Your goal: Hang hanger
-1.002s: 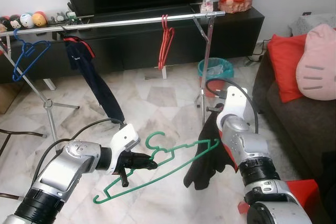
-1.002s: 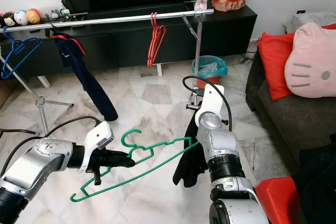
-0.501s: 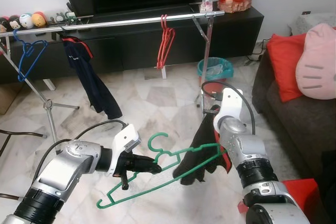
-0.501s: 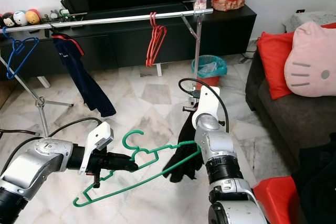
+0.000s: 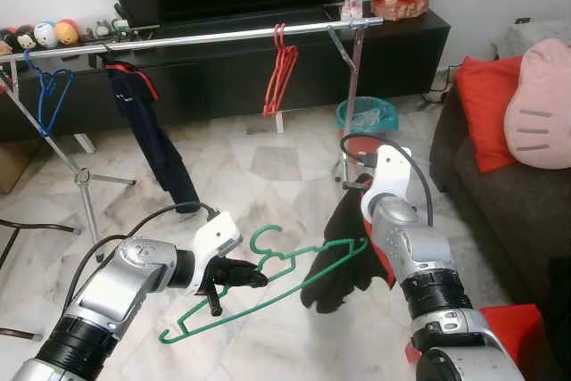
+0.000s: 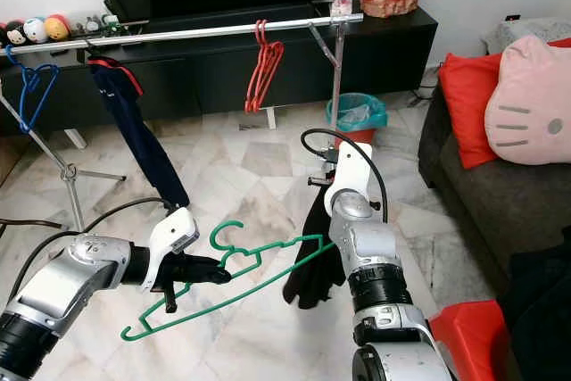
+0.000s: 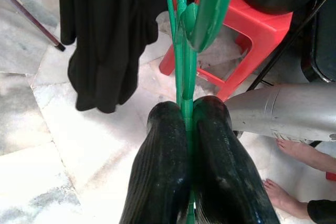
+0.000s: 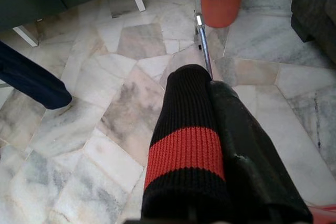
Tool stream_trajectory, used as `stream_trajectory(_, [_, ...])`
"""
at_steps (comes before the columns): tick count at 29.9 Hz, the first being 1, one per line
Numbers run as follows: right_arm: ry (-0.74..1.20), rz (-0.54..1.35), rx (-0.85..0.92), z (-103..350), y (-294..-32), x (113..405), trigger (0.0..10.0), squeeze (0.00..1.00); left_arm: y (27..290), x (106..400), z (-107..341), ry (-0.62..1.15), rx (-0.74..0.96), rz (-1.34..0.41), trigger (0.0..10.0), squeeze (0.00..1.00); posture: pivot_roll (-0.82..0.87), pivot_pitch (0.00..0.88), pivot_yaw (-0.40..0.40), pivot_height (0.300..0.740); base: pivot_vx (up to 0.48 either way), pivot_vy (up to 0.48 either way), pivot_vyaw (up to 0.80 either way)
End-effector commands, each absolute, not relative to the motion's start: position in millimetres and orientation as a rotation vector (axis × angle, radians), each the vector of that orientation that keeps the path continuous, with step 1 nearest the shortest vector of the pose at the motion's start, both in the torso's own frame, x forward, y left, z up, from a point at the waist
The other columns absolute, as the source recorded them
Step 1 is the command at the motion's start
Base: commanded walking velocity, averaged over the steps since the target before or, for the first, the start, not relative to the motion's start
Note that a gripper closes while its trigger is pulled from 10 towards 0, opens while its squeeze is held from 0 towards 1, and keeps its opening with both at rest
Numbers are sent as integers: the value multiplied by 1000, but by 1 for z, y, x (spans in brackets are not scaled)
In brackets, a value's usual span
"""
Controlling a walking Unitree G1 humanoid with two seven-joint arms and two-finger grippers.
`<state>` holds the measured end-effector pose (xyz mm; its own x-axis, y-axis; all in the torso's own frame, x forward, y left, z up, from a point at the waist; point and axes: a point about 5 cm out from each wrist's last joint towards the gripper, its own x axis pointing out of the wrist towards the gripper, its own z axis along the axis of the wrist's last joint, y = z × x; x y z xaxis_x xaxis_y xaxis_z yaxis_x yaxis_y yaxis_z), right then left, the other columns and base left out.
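My left gripper (image 5: 254, 277) is shut on a green hanger (image 5: 268, 285) just below its hook and holds it tilted above the floor; the left wrist view shows the green bar pinched between both fingers (image 7: 163, 145). The hanger's far end reaches in front of a black garment with a red stripe (image 5: 337, 260) that hangs from my right arm. In the right wrist view my right gripper (image 8: 210, 82) is shut on this garment (image 8: 184, 145), which wraps one finger. A silver rail (image 5: 205, 37) crosses the back, carrying red hangers (image 5: 282, 69), a blue hanger (image 5: 49, 95) and a navy garment (image 5: 152, 144).
The rail's stand legs (image 5: 85, 180) and post (image 5: 350, 104) rest on the marble floor. A teal bin (image 5: 366, 118) stands behind the post. A dark sofa with a red cushion (image 5: 486, 104) is on the right. A red stool (image 5: 522, 332) is near my right side. A person's bare feet (image 7: 286, 198) are close.
The black garment has swung left behind the hanger's far end. My left gripper keeps its hold on the hanger. The blue hanger on the rail has swung.
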<state>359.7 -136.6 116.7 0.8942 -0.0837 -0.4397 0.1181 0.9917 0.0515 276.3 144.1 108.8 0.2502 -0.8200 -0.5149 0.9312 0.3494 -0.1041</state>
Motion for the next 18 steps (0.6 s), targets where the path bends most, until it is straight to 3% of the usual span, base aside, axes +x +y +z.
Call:
stream_trajectory(1, [416, -88, 78, 126, -133, 362, 10000, 0, 146, 278, 112, 525, 266, -1202, 10000, 0, -68, 0, 89, 740, 0, 0, 0])
stream_trajectory(16, [416, -88, 78, 126, -133, 362, 10000, 0, 146, 278, 112, 525, 266, -1202, 10000, 0, -68, 0, 89, 740, 0, 0, 0])
stream_trajectory(18, [425, -2, 96, 128, -122, 358, 10000, 0, 148, 275, 106, 542, 193, -1226, 10000, 0, -70, 0, 89, 740, 0, 0, 0])
